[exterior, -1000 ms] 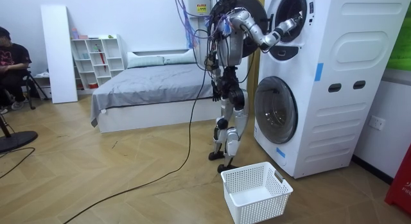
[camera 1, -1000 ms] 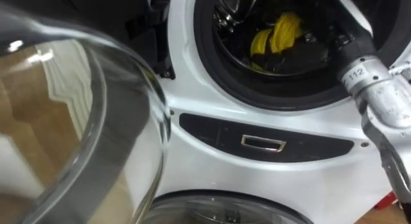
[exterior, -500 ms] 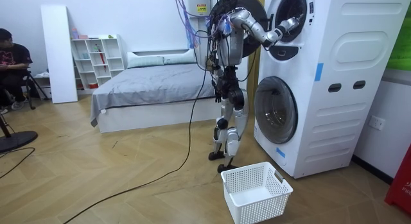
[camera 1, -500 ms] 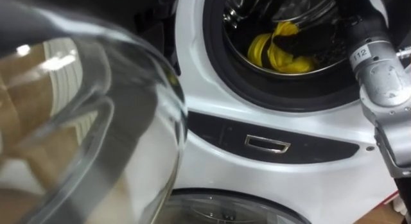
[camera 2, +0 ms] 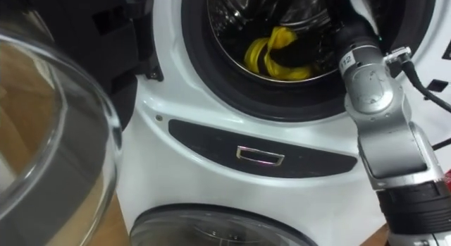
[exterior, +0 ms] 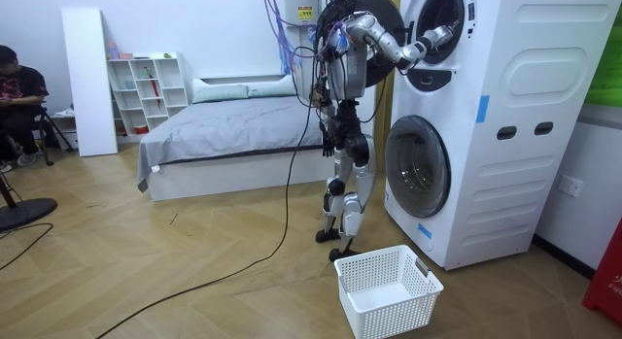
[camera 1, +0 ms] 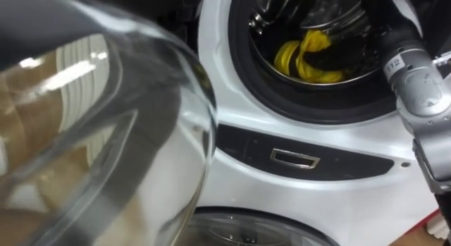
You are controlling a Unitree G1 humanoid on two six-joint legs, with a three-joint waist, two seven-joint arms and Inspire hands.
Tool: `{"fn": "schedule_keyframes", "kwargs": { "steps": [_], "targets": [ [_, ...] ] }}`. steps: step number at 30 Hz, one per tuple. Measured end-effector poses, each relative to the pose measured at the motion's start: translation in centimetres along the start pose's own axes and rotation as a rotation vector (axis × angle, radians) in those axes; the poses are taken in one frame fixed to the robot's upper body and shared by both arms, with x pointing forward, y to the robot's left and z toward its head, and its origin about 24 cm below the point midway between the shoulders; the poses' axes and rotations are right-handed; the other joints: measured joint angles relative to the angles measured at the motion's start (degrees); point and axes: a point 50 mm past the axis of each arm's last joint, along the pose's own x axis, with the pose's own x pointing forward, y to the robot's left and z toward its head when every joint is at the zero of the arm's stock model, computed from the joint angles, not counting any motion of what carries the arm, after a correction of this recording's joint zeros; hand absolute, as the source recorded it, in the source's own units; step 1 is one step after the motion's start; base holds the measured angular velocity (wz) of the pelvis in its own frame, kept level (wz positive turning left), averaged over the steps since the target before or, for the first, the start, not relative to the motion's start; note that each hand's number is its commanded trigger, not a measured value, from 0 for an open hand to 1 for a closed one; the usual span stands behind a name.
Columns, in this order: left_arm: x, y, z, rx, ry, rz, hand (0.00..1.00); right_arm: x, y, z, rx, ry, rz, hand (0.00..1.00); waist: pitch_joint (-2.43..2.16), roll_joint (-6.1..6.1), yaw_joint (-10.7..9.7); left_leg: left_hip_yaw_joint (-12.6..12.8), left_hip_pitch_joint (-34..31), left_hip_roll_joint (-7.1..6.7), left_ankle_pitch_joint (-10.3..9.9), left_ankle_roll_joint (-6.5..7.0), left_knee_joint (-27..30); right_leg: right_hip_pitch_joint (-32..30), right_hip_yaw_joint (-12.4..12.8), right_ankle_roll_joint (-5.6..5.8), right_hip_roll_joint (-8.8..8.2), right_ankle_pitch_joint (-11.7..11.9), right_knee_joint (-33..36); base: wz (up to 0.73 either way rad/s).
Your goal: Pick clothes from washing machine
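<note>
I stand facing a stack of two white front-loading machines. A yellow garment (camera 1: 290, 57) lies bunched at the bottom of the upper drum (camera 1: 317, 20), just behind the dark door seal (camera 1: 310, 105). My right arm comes in from the right, its grey forearm (camera 1: 416, 84) passing through the opening. The dark right hand (camera 2: 294, 57) moves in the drum above the yellow garment. In the room view the same arm (exterior: 413, 50) stretches from my shoulder into the upper machine.
The upper machine's open glass door (camera 1: 106, 133) swings out at my left, close to my head. Below the drum sits a dark panel with a small metal handle (camera 1: 294, 158), then the lower machine's shut door (camera 1: 261, 228). A white laundry basket (exterior: 387, 288) stands on the floor by my feet.
The whole picture has shifted, so the glass door covers more of the left. My right forearm reaches a little deeper, and the yellow garment has gone from an upright bunch to a flatter one.
</note>
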Motion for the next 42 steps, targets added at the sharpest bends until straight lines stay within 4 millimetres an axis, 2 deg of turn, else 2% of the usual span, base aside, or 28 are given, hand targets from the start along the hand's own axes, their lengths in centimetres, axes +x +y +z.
{"fn": "schedule_keyframes", "kwargs": {
  "steps": [3, 8, 18, 19, 20, 21, 22, 29, 34, 42],
  "targets": [
    [0.0, 0.0, 0.7, -0.008, -0.002, -0.020, 0.00, 0.4, 0.4, -0.4, -0.008, 0.039, 0.088, 0.00, 0.32, -0.51, -0.3, 0.0, 0.1, 0.01, -0.1, 0.09, 0.2, 0.4, 0.1, 0.00, 0.04, 0.0, -0.1, -0.01],
    [0.1, 0.0, 1.5, -0.009, -0.004, -0.036, 0.00, 0.5, 0.4, -0.8, 0.000, 0.069, 0.190, 0.00, 0.31, -0.54, 0.1, 0.1, 0.1, 0.01, -0.1, 0.22, 0.7, 0.5, 0.2, 0.00, 0.01, 0.0, -0.1, 0.00],
    [0.2, 1.1, 1.6, 0.018, 0.008, -0.019, 0.00, 0.3, 0.7, -1.8, -0.015, 0.108, 0.331, 0.00, 0.33, -0.05, 0.3, 0.0, 1.1, 0.33, -0.2, 0.24, 0.8, 1.6, 0.0, -0.05, 0.18, 0.1, -0.1, 0.00],
    [0.2, 1.2, 1.6, 0.019, 0.011, -0.015, 0.00, 0.3, 0.7, -1.8, -0.017, 0.109, 0.346, 0.32, 0.31, -0.01, 0.3, 0.0, 1.1, 0.32, -0.2, 0.24, 0.8, 1.6, 0.0, -0.07, 0.20, 0.1, -0.1, 0.00],
    [0.2, 1.3, 1.7, 0.019, 0.013, -0.013, 0.00, 0.3, 0.7, -1.8, -0.019, 0.110, 0.352, 0.58, 0.31, 0.01, 0.4, 0.1, 1.1, 0.34, -0.2, 0.25, 0.8, 1.7, 0.0, -0.10, 0.24, 0.1, -0.1, 0.00],
    [0.2, 1.5, 1.8, 0.020, 0.014, -0.009, 0.00, 0.2, 0.7, -1.8, -0.024, 0.112, 0.366, 0.94, 0.31, 0.01, 0.4, 0.1, 1.1, 0.41, -0.2, 0.24, 0.8, 1.7, 0.0, -0.19, 0.30, 0.2, -0.1, 0.00],
    [0.2, 1.6, 1.9, 0.022, 0.014, -0.007, 0.00, 0.2, 0.7, -1.9, -0.036, 0.116, 0.383, 1.00, 0.29, 0.04, 0.4, 0.1, 1.2, 0.69, -0.2, 0.24, 0.8, 1.7, 0.0, -0.27, 0.29, 0.3, -0.1, 0.00],
    [0.2, 1.6, 2.0, 0.065, 0.018, -0.020, 0.00, 0.0, 0.9, -2.0, -0.073, 0.129, 0.431, 1.00, 0.41, 0.21, 0.5, 0.1, 1.9, 0.76, -0.2, 0.27, 0.5, 2.4, 0.0, -0.27, 0.45, 0.4, -0.1, 0.00],
    [0.2, 1.5, 2.0, 0.079, 0.019, -0.034, 0.00, 0.1, 0.5, -1.7, -0.118, 0.120, 0.361, 1.00, 0.90, 0.95, 1.0, 0.1, 1.9, 0.73, -0.3, 0.41, 0.5, 2.4, 0.0, -0.21, 0.45, 0.5, -0.2, 0.00],
    [0.2, 1.7, 2.4, 0.081, 0.010, -0.033, 0.00, 0.1, 0.4, -1.5, -0.129, 0.109, 0.339, 1.00, 0.83, 0.87, 1.9, 0.4, 1.7, 0.83, -0.4, 0.37, 0.2, 2.0, 0.2, -0.20, 0.69, 0.5, -0.2, -0.01]
  ]
}}
